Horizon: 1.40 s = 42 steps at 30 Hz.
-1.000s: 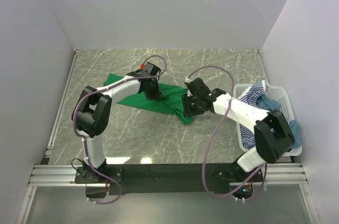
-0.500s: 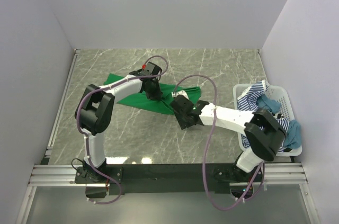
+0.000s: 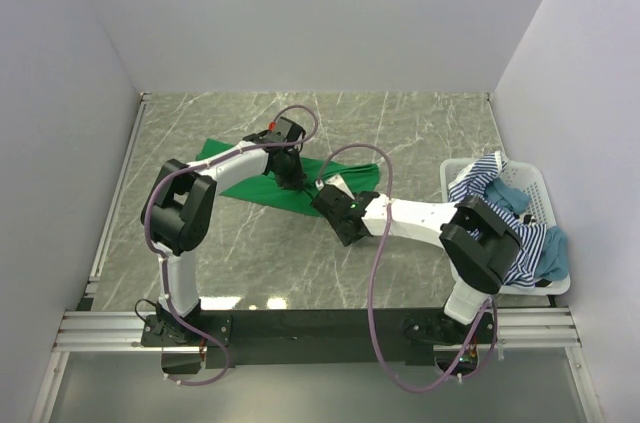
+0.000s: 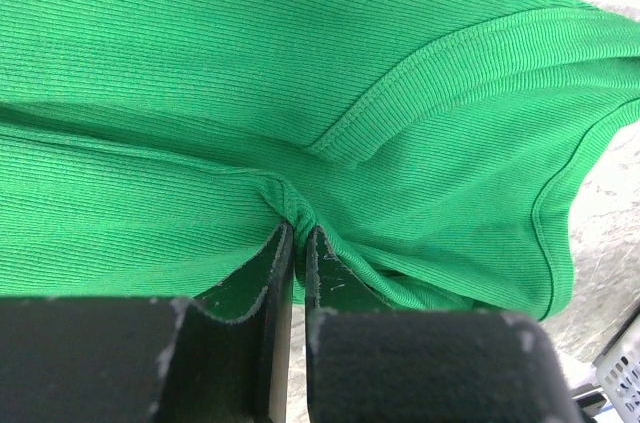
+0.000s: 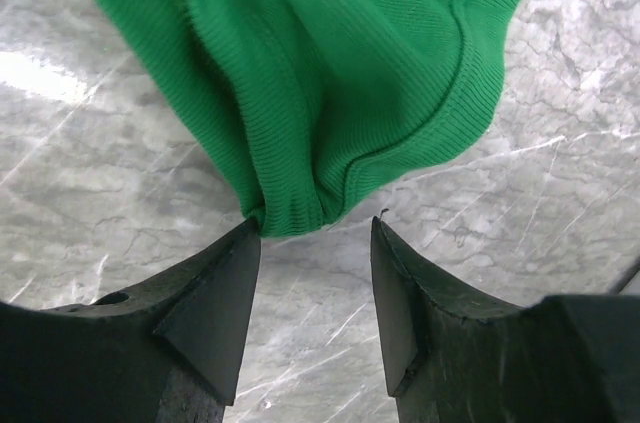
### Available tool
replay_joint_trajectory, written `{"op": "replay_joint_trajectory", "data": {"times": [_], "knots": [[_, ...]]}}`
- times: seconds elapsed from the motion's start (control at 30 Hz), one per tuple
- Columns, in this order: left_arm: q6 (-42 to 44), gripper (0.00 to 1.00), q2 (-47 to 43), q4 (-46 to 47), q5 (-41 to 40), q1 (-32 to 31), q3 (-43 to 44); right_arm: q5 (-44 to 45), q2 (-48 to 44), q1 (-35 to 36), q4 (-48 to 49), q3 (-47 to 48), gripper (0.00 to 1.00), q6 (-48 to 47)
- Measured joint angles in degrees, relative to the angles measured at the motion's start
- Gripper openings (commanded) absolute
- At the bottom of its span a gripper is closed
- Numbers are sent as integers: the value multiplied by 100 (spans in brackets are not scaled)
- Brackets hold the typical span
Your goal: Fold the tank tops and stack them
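Near the table's (image 3: 420, 133) middle, the left gripper (image 4: 297, 231) pinches a fold of the green tank top (image 4: 200, 63); the right gripper (image 5: 315, 243) (fingers half open) faces its bunched corner.

green tank top (image 3: 252, 193) middle hidden under left arm (image 3: 225, 168) and right arm (image 3: 420, 213), its cloth running off the left wrist view's edges, basket (image 4: 622, 380) corner cut off there, teal tank top (image 3: 556, 253) partly covered by striped tank top (image 3: 478, 179)

Clad in white shells (image 3: 425, 211) with black joints (image 3: 180, 211), mounted on a black rail (image 3: 310, 326); looped above that rail with mauve cables (image 3: 370, 288); tipped with matte black wedge fingers (image 5: 210, 308), scuffed and dusty.
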Motion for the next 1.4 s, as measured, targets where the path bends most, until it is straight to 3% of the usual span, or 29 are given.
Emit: {"op": "replay_joint_trajectory", "data": {"times": [0.5,1.0,1.07,1.17,1.2,1.23,1.4], "knots": [[9,10,0,2,37,11,0,-79,-186,223,166,15,55,-256],[9,10,0,2,57,22,0,-186,214,229,205,116,54,-455],[11,10,0,4,59,22,0,-175,308,221,223,136,51,-474],[11,10,0,4,76,26,0,-133,396,190,227,197,36,-509],[11,10,0,4,90,31,0,-131,426,170,225,223,26,-531],[11,10,0,2,96,35,0,-138,448,140,229,236,1,-546],[35,11,0,4,144,52,0,-428,393,-166,173,236,0,-546]]}}
